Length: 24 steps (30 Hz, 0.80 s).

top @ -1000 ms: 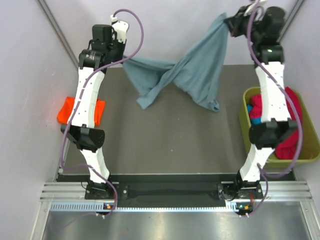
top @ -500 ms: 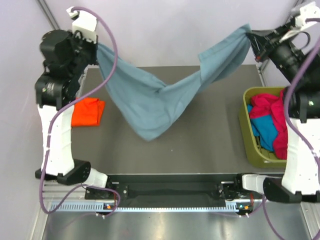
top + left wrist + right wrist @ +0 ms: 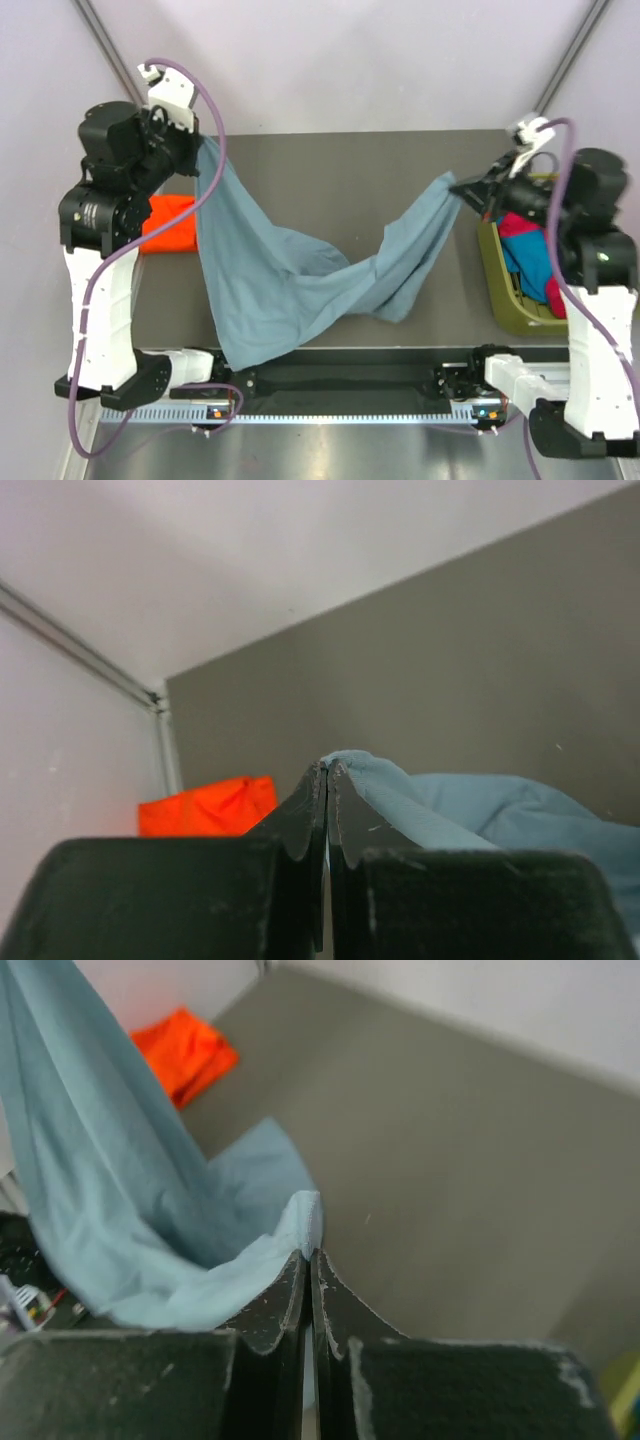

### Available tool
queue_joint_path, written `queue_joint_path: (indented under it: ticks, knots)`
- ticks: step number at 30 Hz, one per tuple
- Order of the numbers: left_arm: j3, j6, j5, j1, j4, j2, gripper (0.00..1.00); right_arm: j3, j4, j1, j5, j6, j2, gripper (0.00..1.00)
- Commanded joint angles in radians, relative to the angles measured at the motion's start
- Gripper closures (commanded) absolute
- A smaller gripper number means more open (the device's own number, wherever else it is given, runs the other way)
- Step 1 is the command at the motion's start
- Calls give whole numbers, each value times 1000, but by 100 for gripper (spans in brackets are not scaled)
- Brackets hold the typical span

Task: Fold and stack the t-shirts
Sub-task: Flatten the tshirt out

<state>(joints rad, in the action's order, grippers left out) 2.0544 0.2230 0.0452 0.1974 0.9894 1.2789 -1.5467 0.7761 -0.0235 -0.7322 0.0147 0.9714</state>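
The grey-blue t-shirt hangs stretched between both grippers and sags down to the table's near edge. My left gripper is shut on one corner of it, held high at the left; the pinch shows in the left wrist view. My right gripper is shut on another corner at the right, seen in the right wrist view. The orange-red t-shirt lies folded at the table's left edge. The crimson-pink t-shirt and the teal t-shirt lie in the bin.
An olive-green plastic bin stands at the right edge of the dark grey table. White walls close in on the left, back and right. The arm bases sit on a rail at the near edge.
The left gripper has gone up and the right one down, both toward the near side with the grey-blue shirt. The shirt now hangs lower and its bottom reaches the table's front edge.
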Motion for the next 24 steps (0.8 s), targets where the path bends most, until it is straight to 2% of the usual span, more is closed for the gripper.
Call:
queue_joint_path:
  ticks: [1,4,7,9,10,13,14,16,18,22,24]
  knots:
    - [-34,-40,97,-6,-20,39,100,131,-23,4,-15,-48,15,100]
    - [-65,-36,140,-6,-76,149,100,96,-109,10,59,-23,156,100]
    - [-62,-21,153,-6,-161,296,100,-33,-205,42,125,-24,356,100]
    - [28,-28,142,-6,-185,423,100,-191,-238,77,125,-48,526,100]
    - [155,-40,137,-6,-183,513,100,-345,-247,86,116,-71,585,100]
    - [407,-69,113,-4,-170,612,100,-583,-254,105,119,-108,762,100]
    - [432,-70,107,-3,-182,623,100,-690,-259,106,122,-116,786,100]
    - [411,-53,96,4,-228,578,100,-763,-256,106,114,-130,806,100]
    - [377,-45,116,5,-229,541,100,-716,-262,106,84,-142,746,100]
    - [187,-53,177,5,-251,375,100,-381,-247,97,-16,-141,551,100]
    - [147,-66,203,5,-241,332,100,-282,-175,79,-41,-108,434,100]
